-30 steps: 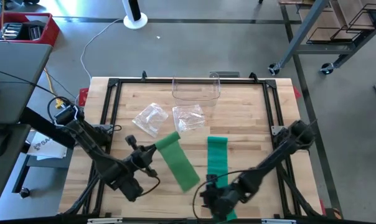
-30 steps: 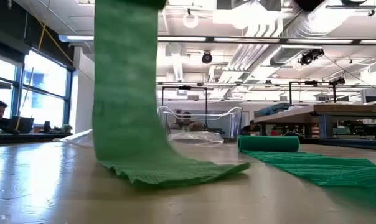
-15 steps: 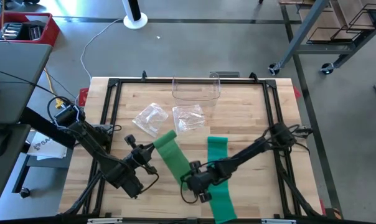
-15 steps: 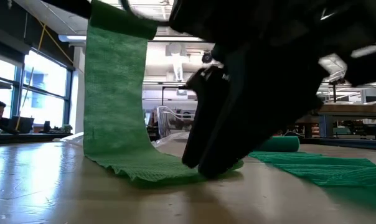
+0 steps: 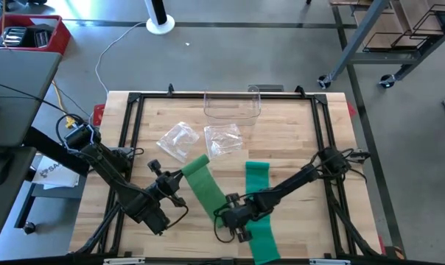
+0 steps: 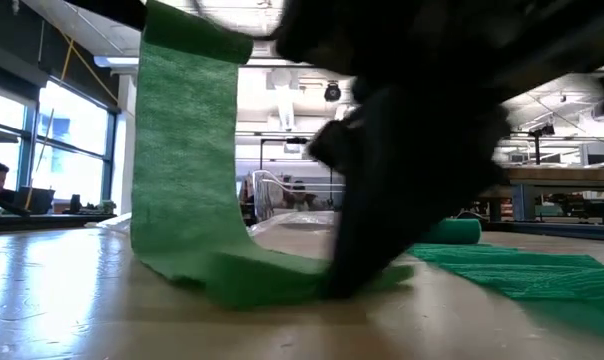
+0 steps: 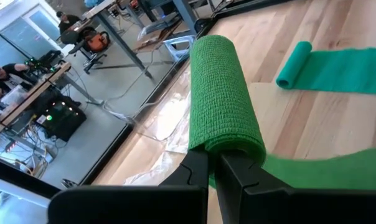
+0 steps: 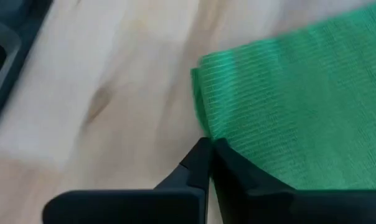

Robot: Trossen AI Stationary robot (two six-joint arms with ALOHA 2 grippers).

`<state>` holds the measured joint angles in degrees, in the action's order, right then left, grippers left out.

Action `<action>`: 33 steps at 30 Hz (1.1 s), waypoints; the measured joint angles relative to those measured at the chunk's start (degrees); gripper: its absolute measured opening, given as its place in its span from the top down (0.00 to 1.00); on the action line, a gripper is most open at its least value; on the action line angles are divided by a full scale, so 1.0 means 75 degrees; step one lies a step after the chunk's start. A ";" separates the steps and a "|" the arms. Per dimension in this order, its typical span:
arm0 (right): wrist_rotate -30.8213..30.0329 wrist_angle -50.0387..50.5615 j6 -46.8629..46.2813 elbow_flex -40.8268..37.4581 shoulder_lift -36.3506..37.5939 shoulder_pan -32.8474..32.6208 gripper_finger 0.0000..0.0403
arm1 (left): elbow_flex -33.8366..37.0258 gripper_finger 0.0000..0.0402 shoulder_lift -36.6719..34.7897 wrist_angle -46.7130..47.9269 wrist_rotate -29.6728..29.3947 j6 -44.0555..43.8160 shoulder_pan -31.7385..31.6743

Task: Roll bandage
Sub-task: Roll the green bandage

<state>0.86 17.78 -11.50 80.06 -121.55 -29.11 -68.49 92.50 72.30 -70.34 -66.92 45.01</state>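
Right end effector (image 5: 224, 214) at the near edge of the bench (image 5: 296, 132), fingers closed on the loose end of the left green bandage (image 5: 208, 190). Left end effector (image 5: 180, 177) just beyond, clamped shut on that bandage's other end, strip lifted off the wood. Second green bandage (image 5: 258, 193) alongside to the right, partly unrolled, flat. Farther back, two clear plastic bags (image 5: 177, 138). At the far edge, a clear container (image 5: 232, 104).

The right end effector (image 5: 224, 216) has swung across and pinched shut on the green bandage's (image 5: 204, 185) loose end.
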 joint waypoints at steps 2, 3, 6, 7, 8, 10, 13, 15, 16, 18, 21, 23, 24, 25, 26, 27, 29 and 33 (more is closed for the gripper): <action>0.0067 0.0155 -0.0035 0.0140 0.0246 -0.0207 0.99 | 0.0032 1.00 -0.0004 0.0021 0.0023 -0.0017 0.0000; 0.0012 0.0108 -0.0040 0.0244 0.0391 -0.0332 1.00 | 0.0041 1.00 -0.0004 0.0079 0.0047 -0.0050 0.0000; -0.0428 0.0102 -0.0154 0.0627 0.0707 -0.0737 0.99 | 0.0041 1.00 -0.0004 0.0107 0.0108 -0.0055 0.0000; -0.0570 0.0237 -0.0204 0.0793 0.0708 -0.0892 1.00 | 0.0041 1.00 -0.0004 0.0104 0.0123 -0.0063 0.0000; -0.0741 0.0508 -0.0227 0.0972 0.0686 -0.1049 1.00 | 0.0041 1.00 -0.0004 0.0099 0.0141 -0.0067 0.0000; -0.1158 0.1036 -0.0291 0.1403 0.0646 -0.1402 1.00 | 0.0041 1.00 -0.0004 0.0084 0.0166 -0.0058 0.0012; -0.1843 0.1676 -0.0546 0.2087 0.0692 -0.1893 1.00 | 0.0041 1.00 -0.0004 -0.0097 0.0335 0.0047 0.0058; -0.2368 0.2274 -0.0635 0.2566 0.0692 -0.2182 1.00 | 0.0041 1.00 -0.0001 -0.0396 0.0474 0.0390 0.0077; -0.2610 0.2532 -0.0668 0.2790 0.0684 -0.2287 1.00 | 0.0041 1.00 -0.0001 -0.0585 0.0556 0.0585 0.0096; -0.3131 0.2874 -0.0670 0.3256 0.0681 -0.2478 1.00 | 0.0041 1.00 0.0033 -0.1048 0.0755 0.1080 0.0128; -0.3870 0.3538 -0.0665 0.3990 0.0681 -0.2731 1.00 | 0.0041 1.00 0.0075 -0.1719 0.1088 0.1775 0.0198; -0.4286 0.3976 -0.0665 0.4392 0.0681 -0.2868 1.00 | 0.0041 1.00 0.0077 -0.2054 0.1124 0.2106 0.0256; -0.4482 0.4158 -0.0662 0.4570 0.0681 -0.2929 1.00 | 0.0041 1.00 0.0083 -0.2107 0.1124 0.2168 0.0315; -0.4667 0.4336 -0.0660 0.4755 0.0681 -0.2977 1.00 | 0.0040 1.00 0.0093 -0.2103 0.1128 0.2203 0.0355; -0.4836 0.4509 -0.0617 0.4933 0.0681 -0.3027 1.00 | 0.0041 1.00 0.0098 -0.2090 0.1138 0.2198 0.0372; -0.4984 0.4670 -0.0593 0.5097 0.0681 -0.3084 1.00 | 0.0041 1.00 0.0098 -0.2065 0.1133 0.2190 0.0383; -0.5148 0.4751 -0.0458 0.5353 0.0685 -0.3168 1.00 | 0.0041 1.00 0.0097 -0.2005 0.1138 0.2161 0.0431; -0.5533 0.4723 0.0007 0.5800 0.0686 -0.3345 1.00 | 0.0041 1.00 0.0138 -0.1999 0.1151 0.2170 0.0429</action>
<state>-40.64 53.20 -11.45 123.55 -116.40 -54.20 -68.18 93.53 57.31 -61.71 -50.64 48.23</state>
